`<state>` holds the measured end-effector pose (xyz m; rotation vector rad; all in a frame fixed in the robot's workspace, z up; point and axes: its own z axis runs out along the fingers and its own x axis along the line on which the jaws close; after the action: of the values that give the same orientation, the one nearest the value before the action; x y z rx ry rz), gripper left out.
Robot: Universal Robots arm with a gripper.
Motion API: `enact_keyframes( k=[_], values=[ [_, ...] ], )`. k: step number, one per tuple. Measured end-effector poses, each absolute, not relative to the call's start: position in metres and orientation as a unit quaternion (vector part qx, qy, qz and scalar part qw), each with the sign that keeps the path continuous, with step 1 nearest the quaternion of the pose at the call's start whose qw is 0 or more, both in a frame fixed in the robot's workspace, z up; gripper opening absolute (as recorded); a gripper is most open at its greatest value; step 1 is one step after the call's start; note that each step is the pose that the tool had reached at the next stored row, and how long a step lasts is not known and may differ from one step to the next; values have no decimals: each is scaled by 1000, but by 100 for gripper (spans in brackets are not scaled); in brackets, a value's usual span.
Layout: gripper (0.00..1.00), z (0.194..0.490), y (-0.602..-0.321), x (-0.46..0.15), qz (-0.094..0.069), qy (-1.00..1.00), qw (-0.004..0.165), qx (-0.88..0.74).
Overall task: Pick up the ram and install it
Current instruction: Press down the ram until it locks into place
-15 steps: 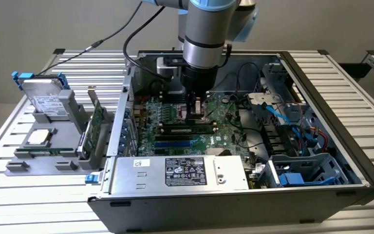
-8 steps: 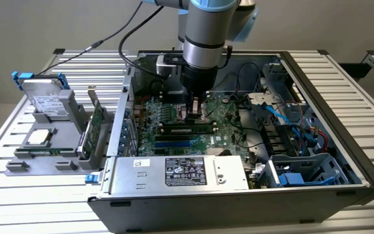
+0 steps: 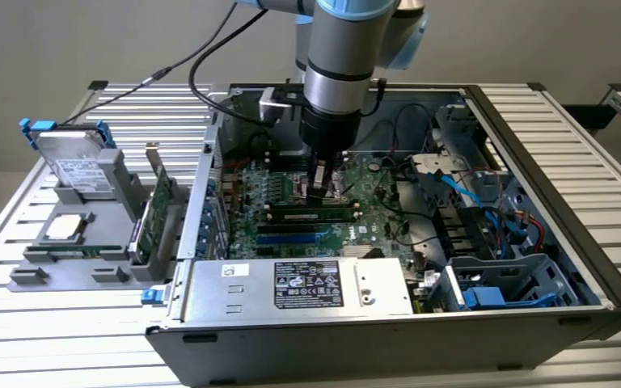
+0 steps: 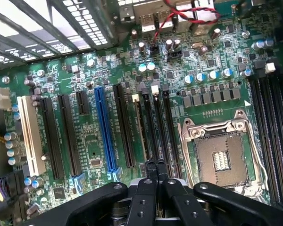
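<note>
As far as can be judged, looks close to finished: ram already lying along a memory slot of the motherboard, inside the open computer case, just in front of the tool. Tool closed, fingers pressed together, gripping nothing, hanging low over the memory slots and very near the ram. Cannot tell whether touching it, or whether fully seated with the slot clips locked; probably only that last pressing and checking left. Around the slots: empty CPU socket just beside, row of long expansion slots on the other side, red and black wires further off. Blue cables and drive cage toward the exterior view's right, power supply in front, none crossing the slots. Outside the case, on the bench, hard drive with blue clips and green expansion card standing in a grey holder, well apart from the work.
</note>
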<state>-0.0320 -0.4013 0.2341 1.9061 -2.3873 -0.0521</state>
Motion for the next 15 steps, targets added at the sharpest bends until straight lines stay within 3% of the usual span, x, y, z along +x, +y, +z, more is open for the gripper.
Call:
enact_keyframes(
  k=[15],
  values=[
    [10,234,-401,-32,-22,-849,41,526]
  ],
)
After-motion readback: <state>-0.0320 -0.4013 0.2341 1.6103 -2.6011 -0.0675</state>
